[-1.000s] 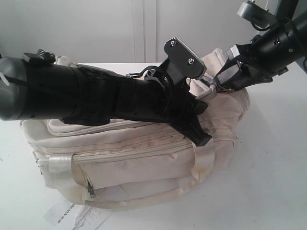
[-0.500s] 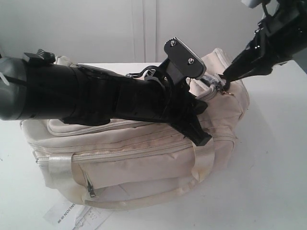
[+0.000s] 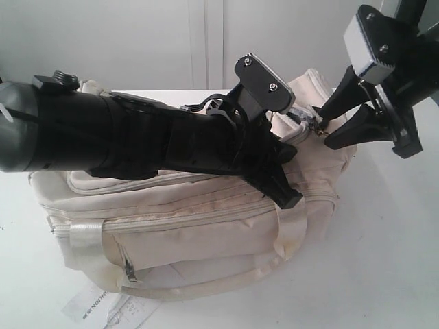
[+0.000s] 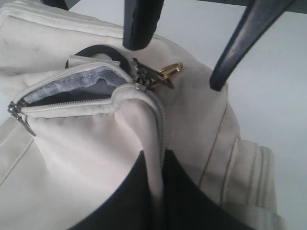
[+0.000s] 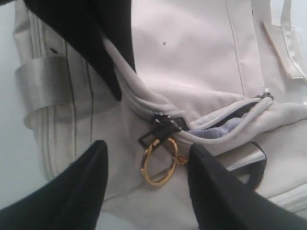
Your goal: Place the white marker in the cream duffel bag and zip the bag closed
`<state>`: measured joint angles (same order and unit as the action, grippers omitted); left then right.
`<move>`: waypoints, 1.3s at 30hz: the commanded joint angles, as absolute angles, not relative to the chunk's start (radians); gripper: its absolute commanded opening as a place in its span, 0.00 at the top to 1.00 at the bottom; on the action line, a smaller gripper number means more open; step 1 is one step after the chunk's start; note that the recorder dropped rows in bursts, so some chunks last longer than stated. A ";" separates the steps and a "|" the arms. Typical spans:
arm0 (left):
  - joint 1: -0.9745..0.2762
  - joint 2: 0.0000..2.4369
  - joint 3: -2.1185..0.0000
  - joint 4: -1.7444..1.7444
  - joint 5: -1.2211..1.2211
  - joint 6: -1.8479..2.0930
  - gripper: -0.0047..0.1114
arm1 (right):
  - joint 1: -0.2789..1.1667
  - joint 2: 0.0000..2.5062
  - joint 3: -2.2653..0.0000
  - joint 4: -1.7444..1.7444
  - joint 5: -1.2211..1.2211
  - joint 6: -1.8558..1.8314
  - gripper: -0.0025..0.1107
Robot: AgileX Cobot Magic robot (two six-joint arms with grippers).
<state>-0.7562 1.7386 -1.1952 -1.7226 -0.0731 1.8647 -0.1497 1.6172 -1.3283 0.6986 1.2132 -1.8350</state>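
Observation:
The cream duffel bag (image 3: 206,226) lies on the white table. My left arm stretches across its top. The left gripper (image 4: 160,155) is shut on a fold of bag fabric beside the top zip, near the bag's right end (image 3: 288,195). The zip is partly open and shows grey lining (image 4: 81,84). A gold ring (image 5: 158,165) hangs from the black zip pull (image 5: 163,127). My right gripper (image 5: 147,146) is open, one finger on each side of that ring without touching it, at the bag's right end (image 3: 326,129). The white marker is out of view.
A printed white paper tag (image 3: 103,305) pokes out from under the bag's front edge. The front pocket's zip pull (image 3: 130,274) hangs at the lower left. A satin handle (image 3: 288,233) droops over the front. Bare table (image 3: 398,240) lies to the right.
The right gripper has lowered slightly and turned at the bag's right end, so its spread fingers now frame the gold ring. The left arm and the bag have not moved.

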 commanded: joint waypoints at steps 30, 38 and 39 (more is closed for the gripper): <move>-0.760 1.733 -1.200 -1.744 -0.056 1.861 0.96 | -0.150 1.594 -1.325 0.828 1.022 -1.677 0.98; -0.760 1.733 -1.200 -1.744 -0.047 1.861 0.96 | -0.150 1.597 -1.325 0.838 0.861 -1.492 0.98; -0.760 1.733 -1.200 -1.744 -0.048 1.861 0.96 | -0.150 1.597 -1.325 0.838 0.838 -1.461 0.98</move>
<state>-0.7562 1.7386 -1.1996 -1.7226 -0.0792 1.8647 -0.1446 1.6015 -1.3222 0.8072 0.9792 -1.5324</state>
